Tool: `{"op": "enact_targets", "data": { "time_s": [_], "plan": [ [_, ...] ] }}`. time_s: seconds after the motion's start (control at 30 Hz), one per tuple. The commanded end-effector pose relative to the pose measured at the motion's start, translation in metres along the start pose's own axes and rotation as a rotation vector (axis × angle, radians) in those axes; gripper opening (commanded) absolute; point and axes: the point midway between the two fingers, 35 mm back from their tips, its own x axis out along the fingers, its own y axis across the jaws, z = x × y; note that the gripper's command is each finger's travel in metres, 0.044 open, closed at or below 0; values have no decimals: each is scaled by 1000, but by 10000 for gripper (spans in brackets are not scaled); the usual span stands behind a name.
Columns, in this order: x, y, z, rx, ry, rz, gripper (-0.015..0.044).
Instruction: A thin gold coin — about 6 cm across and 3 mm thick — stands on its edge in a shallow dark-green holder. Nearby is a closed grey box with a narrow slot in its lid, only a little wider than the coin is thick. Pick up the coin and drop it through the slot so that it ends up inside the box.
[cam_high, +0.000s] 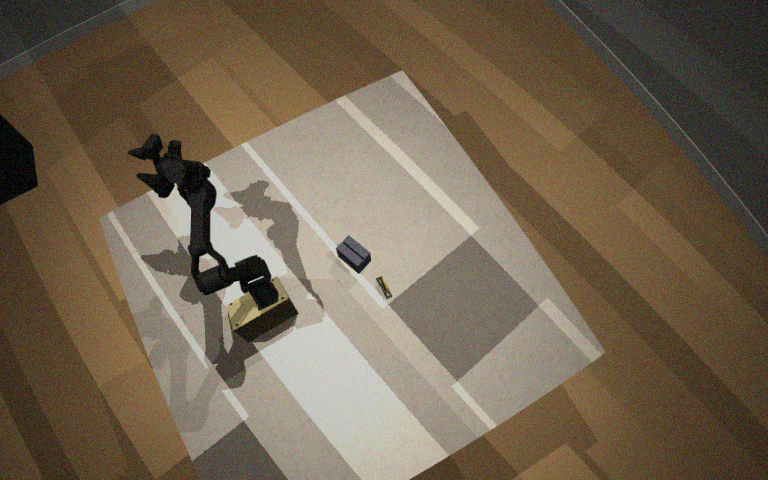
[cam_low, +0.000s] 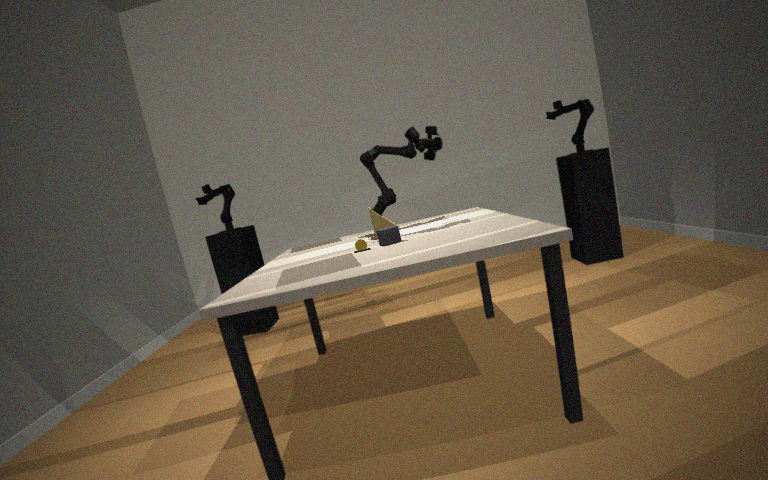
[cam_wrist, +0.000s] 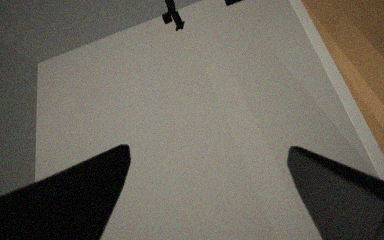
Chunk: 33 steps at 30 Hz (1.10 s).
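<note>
The end effector (cam_high: 148, 164) is spread wide open with nothing in it, raised off past one tabletop (cam_high: 464, 283) edge. The gold coin (cam_low: 360, 244) is seen upright in its holder (cam_high: 384, 286) mid-tabletop, just beside the grey box (cam_high: 353, 253).

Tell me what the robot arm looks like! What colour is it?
The arm is black all over, made of slim rounded tubes joined by chunky round joints. It stands on a tan, box-shaped base. The gripper ends in two dark jaws that narrow to blunt tips. No cables, stickers or writing show.
</note>
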Motion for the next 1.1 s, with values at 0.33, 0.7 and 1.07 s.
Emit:
{"op": "enact_targets", "data": {
  "time_s": [0.33,0.7,1.07],
  "plan": [
    [-11,-42,123,52,-384,-116,161],
    [-75,-77,231,16,-750,-260,161],
    [-230,-130,330,160,-1190,-494,161]
  ]
}}
